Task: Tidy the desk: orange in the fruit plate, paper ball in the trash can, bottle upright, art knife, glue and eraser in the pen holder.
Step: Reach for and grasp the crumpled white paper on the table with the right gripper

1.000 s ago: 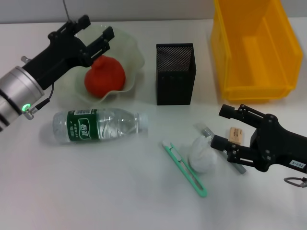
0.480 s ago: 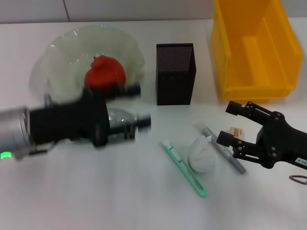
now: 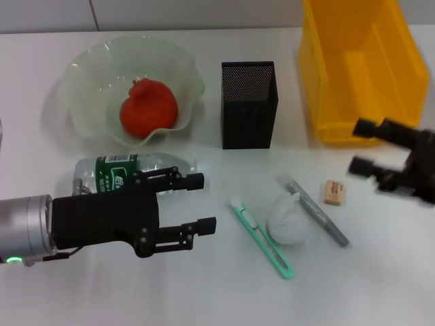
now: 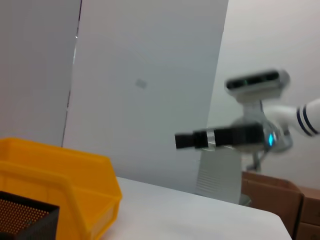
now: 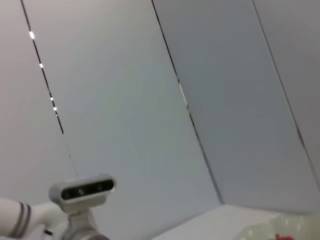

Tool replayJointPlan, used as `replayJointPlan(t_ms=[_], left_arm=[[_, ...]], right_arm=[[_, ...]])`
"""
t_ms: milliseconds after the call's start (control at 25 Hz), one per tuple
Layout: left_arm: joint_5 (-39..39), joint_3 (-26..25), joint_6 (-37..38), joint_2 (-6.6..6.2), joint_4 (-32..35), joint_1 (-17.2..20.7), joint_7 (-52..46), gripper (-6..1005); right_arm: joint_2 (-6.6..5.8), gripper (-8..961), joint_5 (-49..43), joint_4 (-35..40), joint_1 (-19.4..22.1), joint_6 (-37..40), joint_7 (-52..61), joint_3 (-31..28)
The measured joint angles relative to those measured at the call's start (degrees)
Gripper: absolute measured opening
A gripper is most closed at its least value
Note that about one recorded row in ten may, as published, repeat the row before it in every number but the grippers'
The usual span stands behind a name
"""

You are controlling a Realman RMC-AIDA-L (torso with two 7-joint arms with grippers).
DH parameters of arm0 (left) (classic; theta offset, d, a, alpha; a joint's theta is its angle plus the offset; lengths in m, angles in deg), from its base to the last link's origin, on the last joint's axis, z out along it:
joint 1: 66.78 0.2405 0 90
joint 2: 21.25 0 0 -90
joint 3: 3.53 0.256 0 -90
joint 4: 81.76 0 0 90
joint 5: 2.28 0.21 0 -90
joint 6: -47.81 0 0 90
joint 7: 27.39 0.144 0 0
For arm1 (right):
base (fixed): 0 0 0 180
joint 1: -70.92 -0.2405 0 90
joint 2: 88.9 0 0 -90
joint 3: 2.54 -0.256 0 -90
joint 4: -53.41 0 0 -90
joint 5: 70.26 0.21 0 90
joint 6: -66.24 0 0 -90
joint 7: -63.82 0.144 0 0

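In the upper left of the frame the wide, wavy-rimmed pale-green fruit plate (image 3: 81,112) holds the round red-orange orange (image 3: 148,109). The tall black mesh pen holder (image 3: 249,105) at upper centre shows nothing inside that I can make out, and the bright yellow plastic trash can (image 3: 360,68) at upper right shows only bare yellow walls and floor.

My left gripper (image 3: 204,202) sits at lower left, fingers spread wide, just in front of the clear water bottle (image 3: 119,172), which lies on its side below the plate. My right gripper (image 3: 359,145) is at the right edge, fingers apart, holding nothing.

Between them on the plain white desk (image 3: 217,292) lie the mint-green art knife (image 3: 262,238), the crumpled white paper ball (image 3: 287,221), the grey glue stick (image 3: 317,212) and the small tan eraser (image 3: 333,192). The desk's lower middle is bare.
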Motion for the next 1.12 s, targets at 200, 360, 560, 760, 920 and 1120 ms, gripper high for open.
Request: replayJointPlan(t_ms=[200,360,560,760,920,1120], left_arm=[[0.0,0.4,-0.3,-0.06,-0.2,1.7,0.7,709],[0.0,0.4,-0.3,-0.06,-0.2,2.2,1.3,709],[0.1,0.5,-0.6,-0.01,-1.2,2.5,2.2,709],[0.7,0.7,-1.0,0.06,-1.6,2.2,2.2,709],[0.7,1.2,-1.0,0.08,-1.6,2.3,2.2,709],[0.7,1.4,-1.1,0.1,-1.6,2.5,2.2,709]], right_arm=[[-2.25,820,-0.3,18.5,-2.8,2.7,26.8,0.7],[-5.8,820,-3.7,26.7,-7.1,3.7,41.8,3.6],[-8.35,821,-13.8,27.8,-15.1,3.5,51.9,7.4],[-9.01,821,-21.6,24.6,-21.9,1.0,54.0,13.3],[-7.87,821,-24.2,21.5,-24.6,-3.8,53.1,19.9],[-5.46,822,-24.4,17.9,-25.8,-8.9,48.1,28.3]])
